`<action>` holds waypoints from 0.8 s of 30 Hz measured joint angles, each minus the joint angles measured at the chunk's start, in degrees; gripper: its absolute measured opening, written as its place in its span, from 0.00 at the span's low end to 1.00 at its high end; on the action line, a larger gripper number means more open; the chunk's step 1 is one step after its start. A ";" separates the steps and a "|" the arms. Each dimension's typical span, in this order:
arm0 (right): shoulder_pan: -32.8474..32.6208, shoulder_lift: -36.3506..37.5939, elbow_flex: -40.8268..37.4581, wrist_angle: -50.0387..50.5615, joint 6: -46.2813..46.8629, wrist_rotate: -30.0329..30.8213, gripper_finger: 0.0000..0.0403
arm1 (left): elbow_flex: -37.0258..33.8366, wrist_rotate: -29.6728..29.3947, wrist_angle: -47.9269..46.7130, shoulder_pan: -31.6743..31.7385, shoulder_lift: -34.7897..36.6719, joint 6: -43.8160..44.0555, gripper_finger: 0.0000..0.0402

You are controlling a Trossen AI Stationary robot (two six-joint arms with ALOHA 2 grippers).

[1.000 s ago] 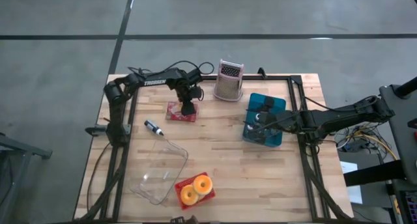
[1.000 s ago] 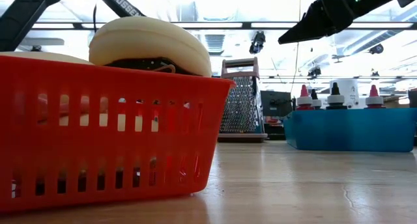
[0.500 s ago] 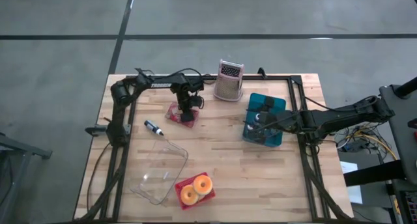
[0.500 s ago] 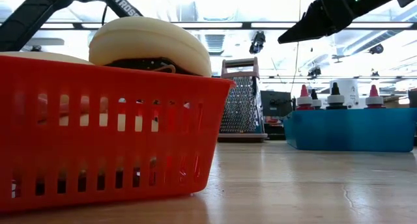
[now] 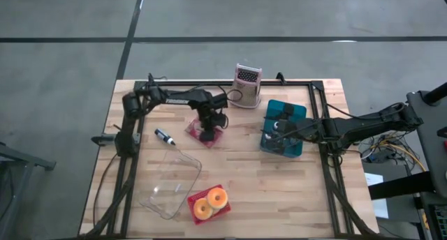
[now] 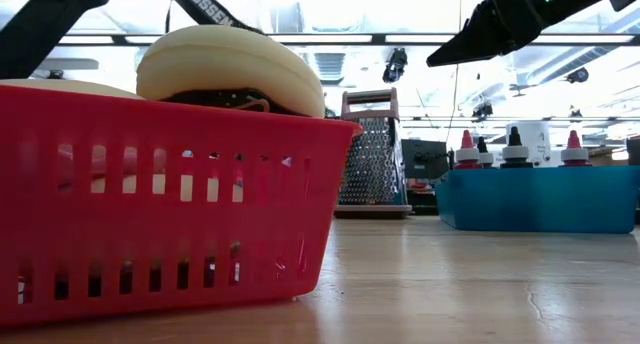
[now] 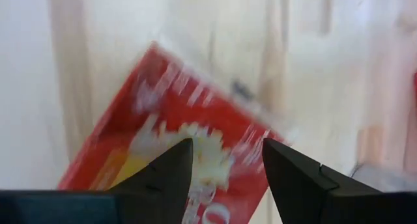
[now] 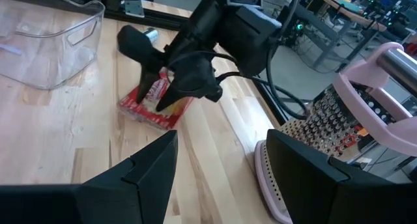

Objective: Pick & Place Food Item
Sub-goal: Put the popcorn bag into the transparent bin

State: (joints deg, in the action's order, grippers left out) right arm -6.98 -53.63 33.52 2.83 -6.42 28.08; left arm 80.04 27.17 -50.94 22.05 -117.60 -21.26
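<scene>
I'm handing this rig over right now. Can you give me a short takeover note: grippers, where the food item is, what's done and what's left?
Left gripper: fingers astride the red snack packet, which is tilted at mid-table; a firm grip can't be confirmed.
Right gripper: open, empty, waiting above the blue bin of bottles.
Other items: red basket with two donuts, clear container, grater, marker.
Done: left arm has reached the packet.
Left: carry and place it; destination not evident.
</scene>
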 joint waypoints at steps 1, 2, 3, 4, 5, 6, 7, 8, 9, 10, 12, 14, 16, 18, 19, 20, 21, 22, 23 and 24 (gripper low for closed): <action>0.00 0.00 0.00 0.00 0.00 0.00 0.57 | 0.49 0.08 0.67 -0.60 0.00 0.00 0.47; 0.00 0.00 0.00 0.00 0.00 0.00 0.57 | 1.02 0.09 1.15 -1.19 0.00 0.00 0.47; 0.00 0.00 0.00 -0.02 0.00 0.00 0.57 | 1.66 0.10 1.35 -1.69 0.00 0.00 0.47; 0.00 0.00 0.00 -0.04 0.02 0.00 0.57 | 2.34 0.10 1.56 -2.11 0.00 0.00 0.47; 0.00 0.00 0.00 -0.04 0.07 0.00 0.57 | 3.15 0.11 1.75 -2.50 0.00 0.00 0.47; 0.00 0.00 0.00 -0.07 0.19 0.00 0.57 | 3.96 0.15 1.95 -2.82 0.00 0.05 0.47; 0.00 0.00 0.00 -0.07 0.22 0.00 0.57 | 4.80 0.25 2.16 -3.11 0.00 0.37 0.47; 0.00 0.00 0.00 -0.07 0.23 0.00 0.57 | 5.65 0.32 2.40 -3.34 0.00 1.13 0.47; 0.00 0.00 0.00 -0.09 0.30 0.00 0.57 | 6.41 0.31 2.79 -3.52 0.00 2.63 0.47; 0.00 0.00 0.00 -0.11 0.58 0.00 0.57 | 7.11 0.19 3.33 -3.68 0.00 4.62 0.47; 0.00 0.00 0.00 -0.11 0.74 0.18 0.57 | 8.13 -2.44 5.00 -4.12 0.00 9.18 0.47; 0.00 0.00 0.00 -0.13 0.82 0.34 0.57 | 8.51 -7.62 6.49 -4.88 0.00 12.87 0.47; 0.00 0.00 0.00 -0.13 1.13 0.44 0.57 | 8.19 -13.84 8.42 -6.11 0.00 15.92 0.47; 0.00 0.00 0.00 -0.13 1.49 1.16 0.57 | 7.57 -19.85 9.66 -7.71 -0.01 19.33 0.47; 0.00 0.00 0.00 -0.12 1.52 1.91 0.57 | 7.40 -23.01 9.93 -8.60 -0.14 21.31 0.47; 0.00 0.00 0.00 -0.11 1.54 2.32 0.57 | 7.32 -26.27 10.03 -9.44 -0.24 23.21 0.47; 0.02 0.00 0.00 -0.11 1.53 2.43 0.57 | 7.18 -29.02 9.97 -10.25 -0.28 24.82 0.47; 0.02 0.00 0.00 -0.11 1.50 2.54 0.57 | 7.01 -31.13 9.85 -10.95 -0.28 26.09 0.47; 0.02 0.00 0.00 -0.11 1.46 2.67 0.57 | 6.94 -32.94 9.82 -11.66 -0.28 27.42 0.47; -0.02 0.00 0.00 -0.11 1.43 3.03 0.57 | 6.96 -34.28 9.88 -12.26 -0.28 28.86 0.47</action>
State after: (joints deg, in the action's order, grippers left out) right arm -7.01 -53.63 33.52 2.72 -4.99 31.10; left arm 87.00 -7.11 -41.06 9.79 -117.89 7.61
